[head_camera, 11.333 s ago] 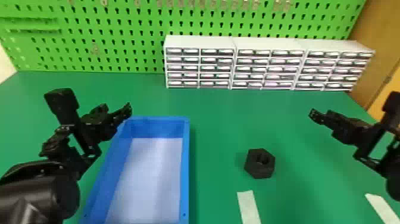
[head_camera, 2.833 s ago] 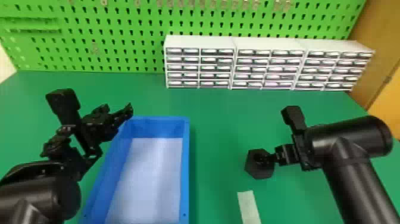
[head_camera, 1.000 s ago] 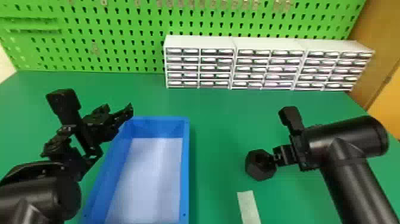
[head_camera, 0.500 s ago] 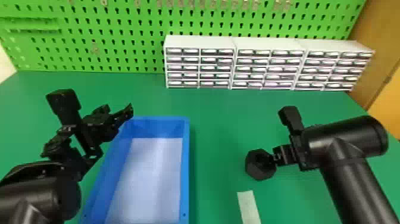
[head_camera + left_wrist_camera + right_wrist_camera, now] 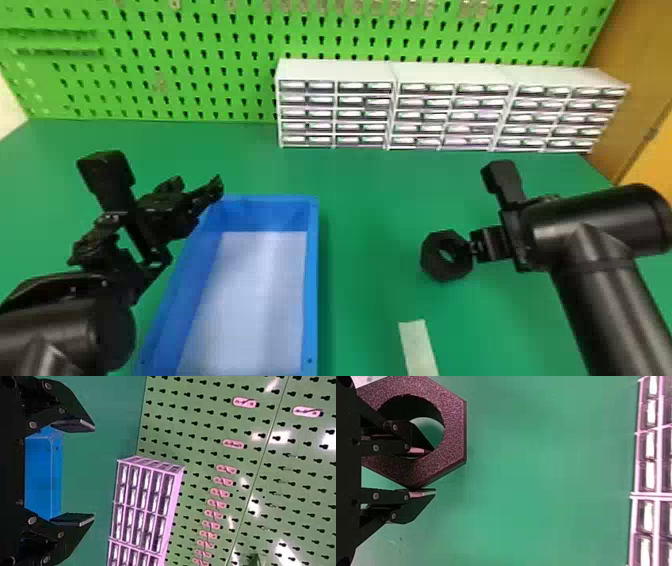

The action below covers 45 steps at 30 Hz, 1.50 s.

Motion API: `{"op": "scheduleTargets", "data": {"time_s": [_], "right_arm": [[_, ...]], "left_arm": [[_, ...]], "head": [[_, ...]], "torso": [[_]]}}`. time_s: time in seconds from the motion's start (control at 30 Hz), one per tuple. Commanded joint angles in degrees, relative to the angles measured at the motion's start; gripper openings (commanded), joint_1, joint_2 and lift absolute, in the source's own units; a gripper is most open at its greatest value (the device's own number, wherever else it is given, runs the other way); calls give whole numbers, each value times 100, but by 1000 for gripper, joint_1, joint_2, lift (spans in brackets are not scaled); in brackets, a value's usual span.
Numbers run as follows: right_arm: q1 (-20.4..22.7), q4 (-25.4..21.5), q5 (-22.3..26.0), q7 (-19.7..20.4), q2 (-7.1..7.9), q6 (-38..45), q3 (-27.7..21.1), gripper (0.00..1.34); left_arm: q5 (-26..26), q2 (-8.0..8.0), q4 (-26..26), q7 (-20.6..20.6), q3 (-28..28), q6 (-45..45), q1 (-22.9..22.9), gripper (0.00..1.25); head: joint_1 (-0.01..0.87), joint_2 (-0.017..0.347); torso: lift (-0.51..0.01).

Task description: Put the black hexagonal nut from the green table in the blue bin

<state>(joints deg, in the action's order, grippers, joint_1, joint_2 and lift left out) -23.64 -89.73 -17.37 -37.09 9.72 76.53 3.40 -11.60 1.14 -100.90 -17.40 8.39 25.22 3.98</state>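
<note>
"Where is the black hexagonal nut [image 5: 434, 269]?"

"Out over the green table [image 5: 370, 200], to the right of the blue bin [image 5: 312, 280] and well apart from it. The right gripper [image 5: 473, 247] has it."

"Has it how?"

"Its jaws are closed on the nut's wall. The right wrist view shows one jaw through the round hole and the other outside, by a corner, with the wall between them."

"Is the nut touching the table?"

"I can't tell. In the head view it sits just beyond the tip of that arm, its hole facing the camera at a slant."

"And the left gripper [image 5: 199, 182]?"

"Near the bin's far left corner, jaws spread wide, with a plain gap between them in the left wrist view."

"What about the bin itself?"

"It stands on the table between the two arms, blue walls around a pale floor [image 5: 250, 300]."

"Anything else about?"

"A pale strip [image 5: 419, 350] lies on the table, nearer the camera than the nut. White drawer units [image 5: 337, 70] line the back, in front of a green pegboard [image 5: 200, 90]."
</note>
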Motion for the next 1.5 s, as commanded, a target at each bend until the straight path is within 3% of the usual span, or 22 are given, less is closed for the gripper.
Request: {"op": "scheduleTargets", "data": {"time_s": [0.0,0.33,0.47,0.6,0.7,1.17,1.47], "right_arm": [[44,-132,41,0,65,-350,-165,293],[246,-598,252,132,188,-1387,-815,293],[422,-818,832,676,214,-1861,-1017,293],[624,-853,1526,1213,118,-2494,-1254,293],[730,-862,1799,1344,39,-2916,-1351,291],[914,-897,2519,1617,-32,-4524,-1175,291],[949,-853,2932,1687,-32,-5122,-859,291]], "left_arm": [[0,9,0,0,13,0,-2,795],[-9,0,0,0,48,0,-11,795],[-9,9,0,0,57,0,-11,795],[-9,9,0,0,66,0,-11,795],[-9,0,0,0,66,0,-11,795],[-18,9,0,0,66,0,-20,795],[-26,0,0,0,48,0,-29,795]], "head": [[691,9],[691,9],[691,9],[691,9],[691,9],[691,9],[691,9]], "torso": [[-97],[-97],[-97],[-97],[-97],[-97],[-97]]}}
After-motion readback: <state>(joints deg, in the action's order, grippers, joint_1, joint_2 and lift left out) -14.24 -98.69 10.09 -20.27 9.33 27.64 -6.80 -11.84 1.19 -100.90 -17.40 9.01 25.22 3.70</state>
